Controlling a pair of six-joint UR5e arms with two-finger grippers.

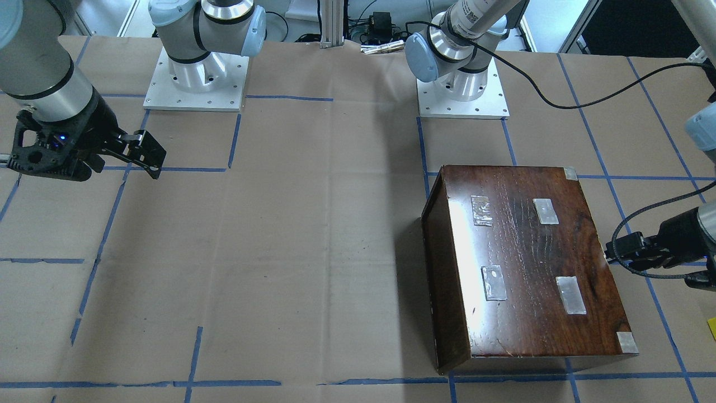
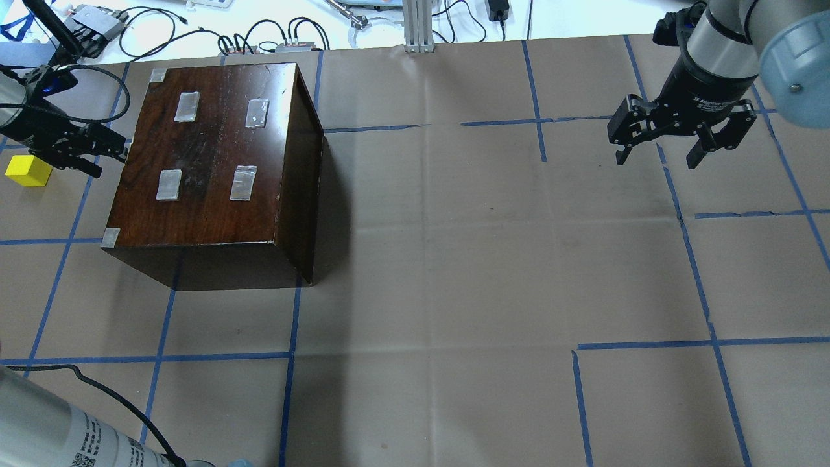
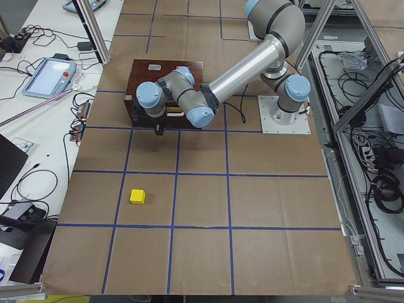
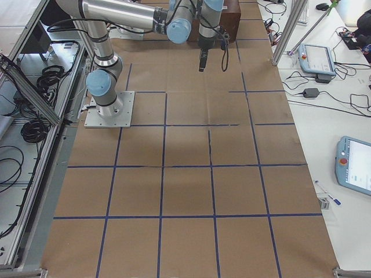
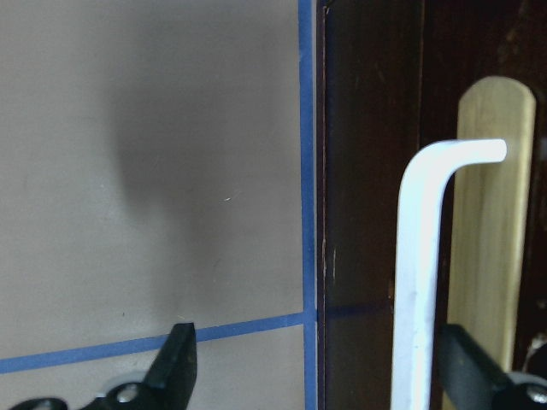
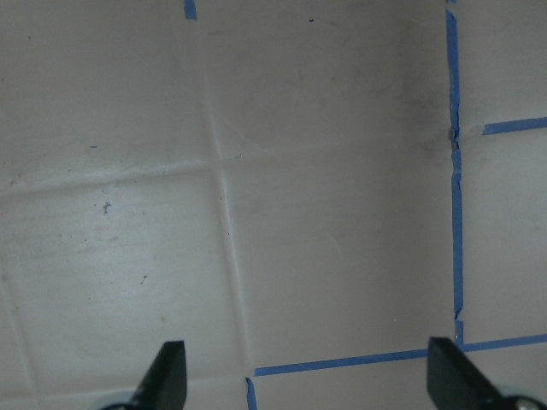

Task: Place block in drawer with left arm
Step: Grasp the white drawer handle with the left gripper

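Observation:
The yellow block (image 2: 29,170) lies on the paper left of the dark box (image 2: 214,162); it also shows in the exterior left view (image 3: 137,196). My left gripper (image 2: 110,154) is open at the box's left face, apart from the block. In the left wrist view its fingers (image 5: 175,371) straddle a white bent handle (image 5: 419,282) without gripping it. A pale wood strip of the drawer (image 5: 487,239) sits behind the handle; the drawer is pushed into the box. My right gripper (image 2: 658,155) is open and empty at the far right.
The dark box with grey tape patches (image 1: 526,263) takes up the robot's left part of the table. Blue tape lines (image 2: 292,363) grid the brown paper. Cables and devices (image 2: 272,39) lie past the far table edge. The left arm's black cable (image 1: 643,224) loops near its wrist.

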